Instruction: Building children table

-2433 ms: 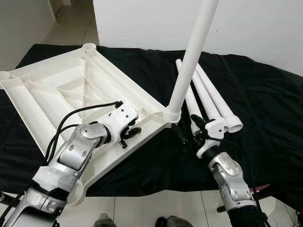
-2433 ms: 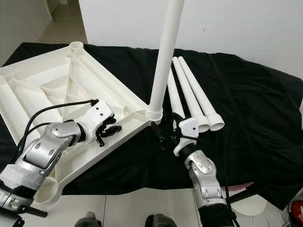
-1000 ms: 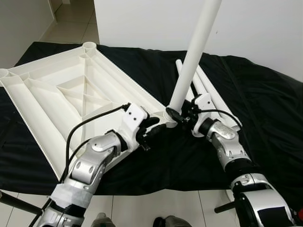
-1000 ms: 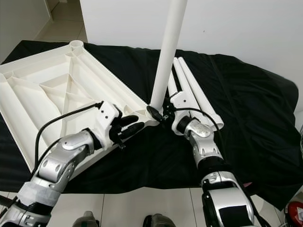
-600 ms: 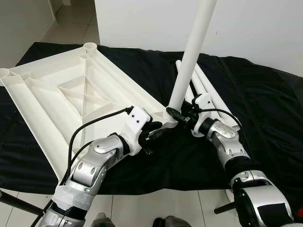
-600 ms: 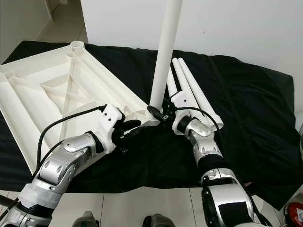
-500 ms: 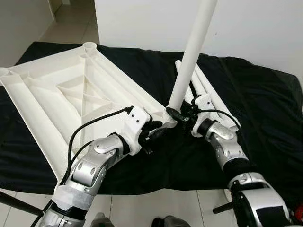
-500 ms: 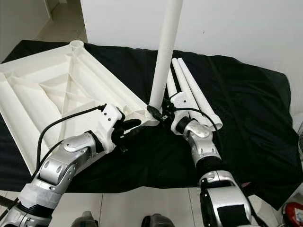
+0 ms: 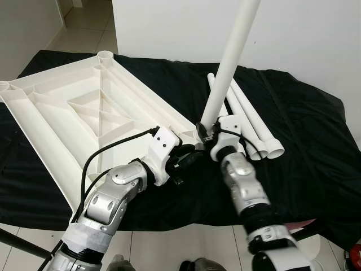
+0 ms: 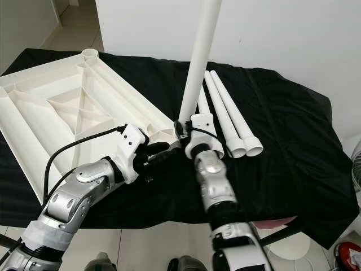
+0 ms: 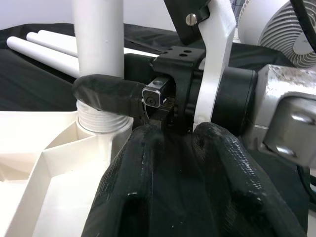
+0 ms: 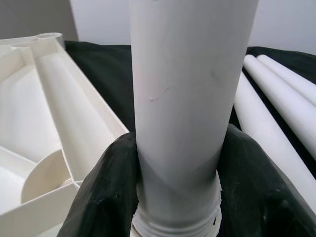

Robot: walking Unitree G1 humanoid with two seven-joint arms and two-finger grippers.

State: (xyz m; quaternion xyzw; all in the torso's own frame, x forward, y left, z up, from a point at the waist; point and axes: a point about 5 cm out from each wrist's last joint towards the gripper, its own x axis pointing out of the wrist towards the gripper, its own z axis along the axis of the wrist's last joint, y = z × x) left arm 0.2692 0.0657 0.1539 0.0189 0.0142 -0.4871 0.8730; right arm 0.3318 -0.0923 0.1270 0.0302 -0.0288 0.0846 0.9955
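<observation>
Since the earlier frames the right arm had swung inward, its forearm now running nearly straight up from the bottom edge instead of slanting in from the right, while the right hand (image 9: 204, 131) remained at the foot of the upright leg (image 9: 228, 65). The left hand (image 9: 186, 158) had moved up and across a little, now at the near corner of the overturned white table top (image 9: 67, 113).

In the head views, the table top lay ribbed side up on a black cloth (image 9: 304, 141), the upright leg rising from its near corner socket. Three loose legs (image 10: 228, 113) lay side by side on the cloth just beyond the right hand. A wall (image 10: 293, 34) stood behind, and tiled floor (image 9: 84, 17) showed at the upper left.

In the left wrist view, the left hand's two fingers (image 11: 148, 197) lay close together, pointing at the socket collar (image 11: 101, 123), and the right hand's body crowded in just ahead. Whether they pinched the table's edge could not be told. A white fan (image 11: 286, 34) stood in the background.

In the right wrist view, the right hand's fingers (image 12: 111, 187) were clamped on either side of the upright leg just above its threaded base.
</observation>
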